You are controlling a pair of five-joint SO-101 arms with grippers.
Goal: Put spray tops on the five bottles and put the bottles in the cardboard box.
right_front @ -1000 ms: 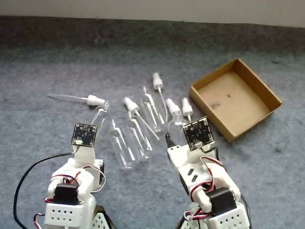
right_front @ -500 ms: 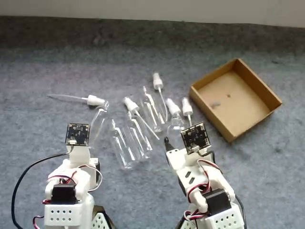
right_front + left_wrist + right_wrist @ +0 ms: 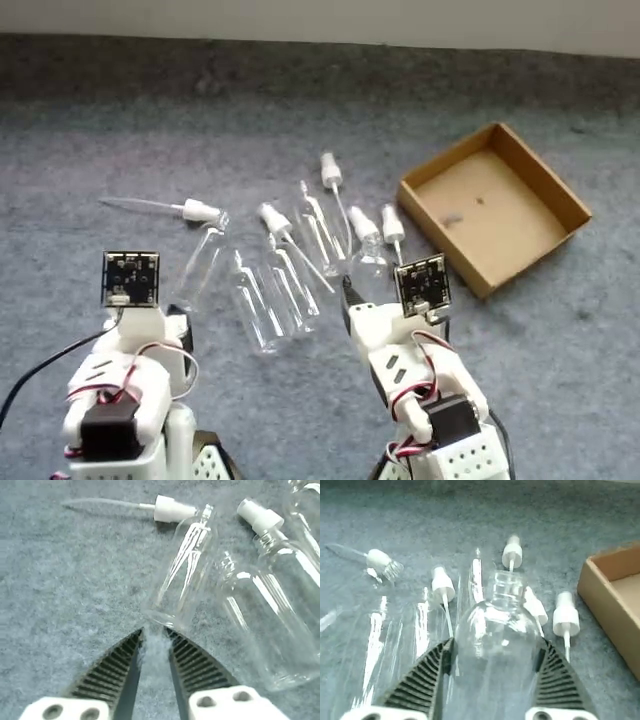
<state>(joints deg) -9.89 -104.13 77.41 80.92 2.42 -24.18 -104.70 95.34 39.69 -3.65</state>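
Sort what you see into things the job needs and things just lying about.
Needed: five clear bottles, one bottle in the right hand; five white spray tops; cardboard box.
Lying about: grey carpet; pale strip at its far edge.

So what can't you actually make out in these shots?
High view: the clear bottles overlap mid-table, outlines merging, so no sure count.
High view: a dark speck in the cardboard box, too small to identify.
Right wrist view: the nearest bottle has its base cut off by the frame edge.
Left wrist view: one far bottle is cropped by the frame edge.
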